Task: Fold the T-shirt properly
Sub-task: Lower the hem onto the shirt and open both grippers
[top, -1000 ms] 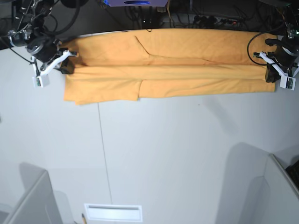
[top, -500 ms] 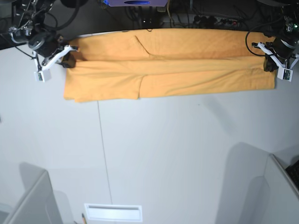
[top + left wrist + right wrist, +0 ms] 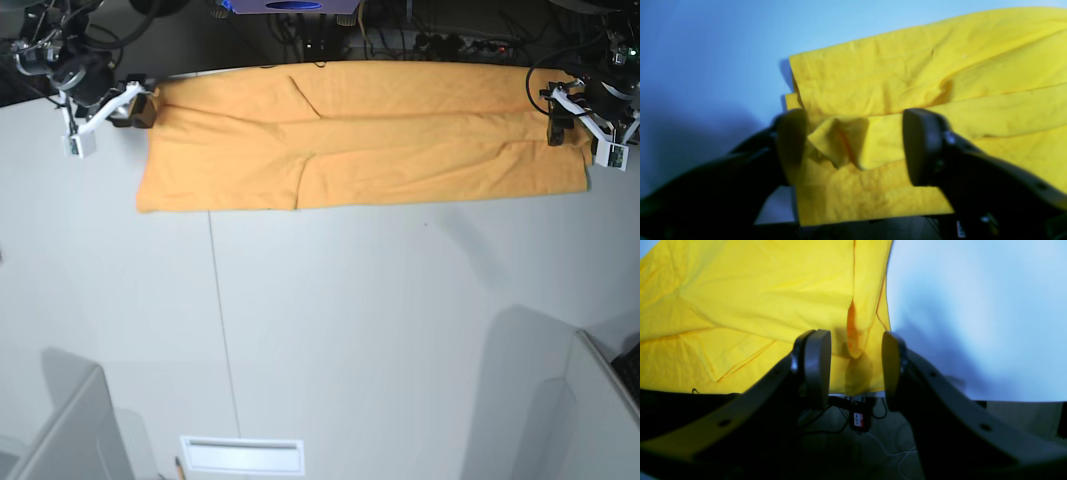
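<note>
The T-shirt (image 3: 360, 140) lies as a long light-orange band along the table's far edge, folded lengthwise with slight wrinkles. My left gripper (image 3: 558, 115) is at its right end and my right gripper (image 3: 135, 108) at its left end. In the left wrist view the left gripper (image 3: 853, 146) is open, and a loose bunched fold of the T-shirt (image 3: 907, 83) sits between its fingers without being pinched. In the right wrist view the right gripper (image 3: 857, 370) is open too. A small raised ridge of the T-shirt (image 3: 756, 300) stands between its pads, near the cloth's edge.
The white table (image 3: 380, 330) stretches toward the camera, with a thin seam (image 3: 222, 330) running down it. Grey bin walls rise at the near left (image 3: 70, 430) and near right (image 3: 600, 410). A white slotted plate (image 3: 242, 455) lies at the front edge. Cables (image 3: 420, 40) hang behind the table.
Both grippers moved toward the table's far edge with the shirt's ends, then opened and let go. The upper fold now lies flatter and farther back.
</note>
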Tool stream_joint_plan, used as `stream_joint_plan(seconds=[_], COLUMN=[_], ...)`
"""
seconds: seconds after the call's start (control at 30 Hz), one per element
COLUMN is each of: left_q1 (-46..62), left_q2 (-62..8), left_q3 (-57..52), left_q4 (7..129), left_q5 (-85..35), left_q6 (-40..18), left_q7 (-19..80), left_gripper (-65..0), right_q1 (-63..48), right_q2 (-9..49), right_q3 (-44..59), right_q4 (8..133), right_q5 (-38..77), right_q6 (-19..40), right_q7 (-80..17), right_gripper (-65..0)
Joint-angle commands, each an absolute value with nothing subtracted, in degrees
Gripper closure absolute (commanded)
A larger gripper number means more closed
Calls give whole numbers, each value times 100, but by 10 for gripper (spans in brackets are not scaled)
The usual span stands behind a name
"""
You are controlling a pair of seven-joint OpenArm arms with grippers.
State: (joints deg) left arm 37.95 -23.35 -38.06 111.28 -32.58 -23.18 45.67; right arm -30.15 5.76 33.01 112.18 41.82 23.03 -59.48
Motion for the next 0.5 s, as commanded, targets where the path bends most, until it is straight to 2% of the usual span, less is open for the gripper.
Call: stream_joint_plan(seconds=[0.0,0.07,0.1,0.17,0.2,0.23,0.37,0.47], left_q1=[3820,3785,3758,3582,3486,3415,3310,3248], left_q2=[-2369,-2255,-2202,-2070,-1974,-1886,-1798,-1815], left_q3=[-3873,-3873,-3873,-3846,-3846,-3846,-3829,-3820], left_q4=[11275,11275,11257,11196,11125,11046,10695,10202], left_q5=[-3292,-3292,-3292,-3266,-3248,-3248,-3248,-3240], left_q6=[-2316,-2316,-2316,-2316,-2316,-2308,-2299,-2299], left_q7=[4444,4444,4444,4435,4435,4435,4426,4400], left_gripper=[-459,-421,-372,-199,-74,0,0,0], right_q1=[-2993,-2914,-2826,-2677,-2615,-2545,-2264,-2018], right_q2=[637,629,620,646,646,664,664,620], right_q3=[3301,3284,3204,2958,2818,2668,2396,2396], right_q4=[11398,11442,11424,11354,11310,11257,10879,10475], right_q5=[4303,4303,4286,4268,4268,4268,4251,3749], right_q6=[2325,2343,2343,2343,2343,2316,2299,2299], right_q7=[-5851,-5851,-5859,-5859,-5859,-5859,-5859,-5859], right_gripper=[-242,-237,-213,-110,-24,0,0,0])
